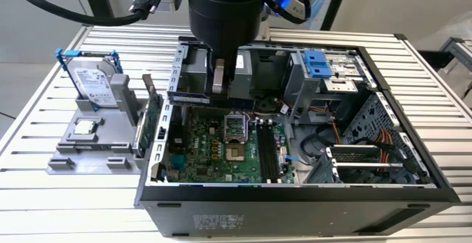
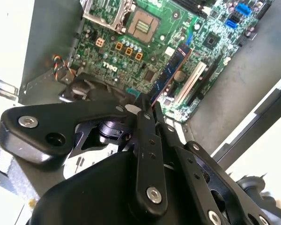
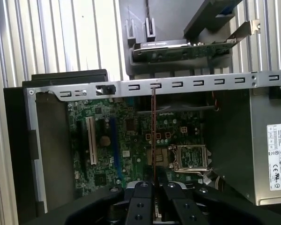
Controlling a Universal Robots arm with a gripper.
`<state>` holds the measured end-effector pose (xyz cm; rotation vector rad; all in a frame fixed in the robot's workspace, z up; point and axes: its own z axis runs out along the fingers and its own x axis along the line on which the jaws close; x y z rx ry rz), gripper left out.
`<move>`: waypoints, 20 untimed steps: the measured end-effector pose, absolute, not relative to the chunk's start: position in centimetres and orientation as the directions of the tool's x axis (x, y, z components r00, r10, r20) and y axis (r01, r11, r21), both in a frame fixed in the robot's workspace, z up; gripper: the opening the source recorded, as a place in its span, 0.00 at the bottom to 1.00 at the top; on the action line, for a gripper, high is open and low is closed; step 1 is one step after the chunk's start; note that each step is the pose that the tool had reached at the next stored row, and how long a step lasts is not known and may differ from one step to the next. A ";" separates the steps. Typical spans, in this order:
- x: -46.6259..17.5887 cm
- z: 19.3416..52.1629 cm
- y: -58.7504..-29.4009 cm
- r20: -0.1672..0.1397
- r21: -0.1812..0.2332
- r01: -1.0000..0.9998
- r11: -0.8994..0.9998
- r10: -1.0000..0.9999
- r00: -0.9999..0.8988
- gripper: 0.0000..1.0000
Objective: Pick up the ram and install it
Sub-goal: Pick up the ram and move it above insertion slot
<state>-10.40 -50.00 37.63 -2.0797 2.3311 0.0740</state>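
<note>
The ram (image 1: 188,97) is a thin blue stick lying level, held high over the back part of the open computer case (image 1: 295,199). My gripper (image 1: 220,90) is shut on it near its middle. In the second wrist view the ram (image 2: 169,75) sticks out past the gripper (image 2: 146,108) above the green motherboard (image 2: 131,51). The first wrist view shows the ram (image 3: 153,126) edge-on as a thin line rising from the gripper (image 3: 153,190). The black motherboard slots (image 1: 267,152) lie lower in the case, toward the exterior view's right of the processor socket (image 1: 234,124).
A grey fixture (image 1: 88,143) at the exterior view's left holds a silver hard drive in a blue frame (image 1: 96,85) and a green card with a metal bracket (image 1: 150,122). Inside the case are a drive cage (image 1: 324,72), orange cables (image 1: 372,138) and metal walls.
</note>
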 end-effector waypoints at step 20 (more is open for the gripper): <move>-6.3 37.6 -50.0 -0.044 0.025 -0.991 0.128 -0.991 -0.129 0.00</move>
